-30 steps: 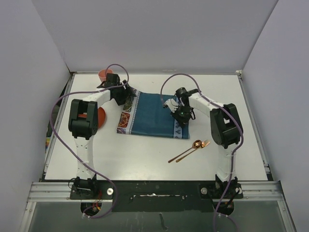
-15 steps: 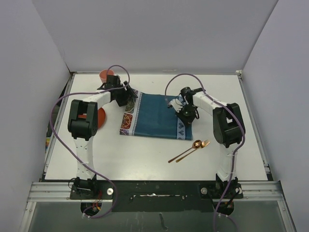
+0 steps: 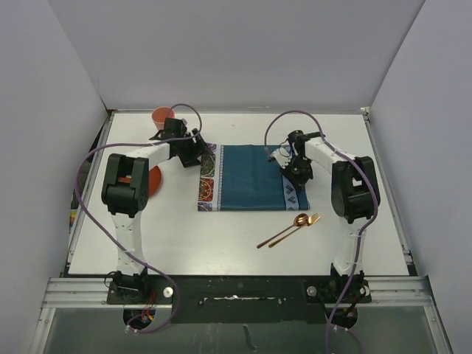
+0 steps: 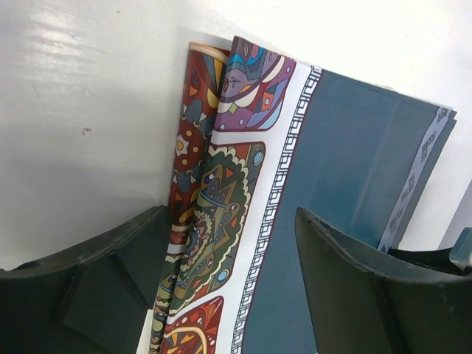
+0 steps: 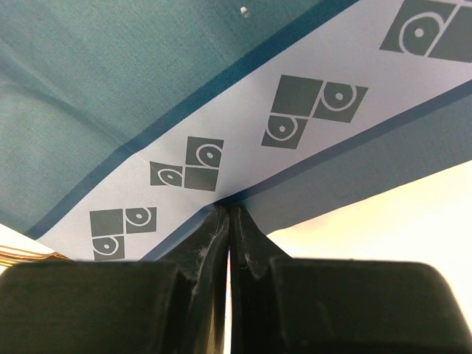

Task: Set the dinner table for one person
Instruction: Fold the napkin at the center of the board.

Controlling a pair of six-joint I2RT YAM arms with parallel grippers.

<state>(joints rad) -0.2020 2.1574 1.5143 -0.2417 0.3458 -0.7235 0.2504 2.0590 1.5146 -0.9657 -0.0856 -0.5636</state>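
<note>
The teal placemat with patterned ends lies flat in the middle of the white dinner table. My right gripper is shut on the mat's right end; in the right wrist view its fingertips pinch the edge by the grey square pattern. My left gripper is at the mat's left end. In the left wrist view it is open, with the colourful patterned end folded up between the jaws. A copper spoon and fork lie side by side near the front right of the mat.
An orange cup stands at the far left corner. An orange plate lies left of the mat, partly hidden under my left arm. White walls close in the table on three sides.
The placemat has shifted to the right and turned square to the table. The right gripper moved right with it; the left moved only a little.
</note>
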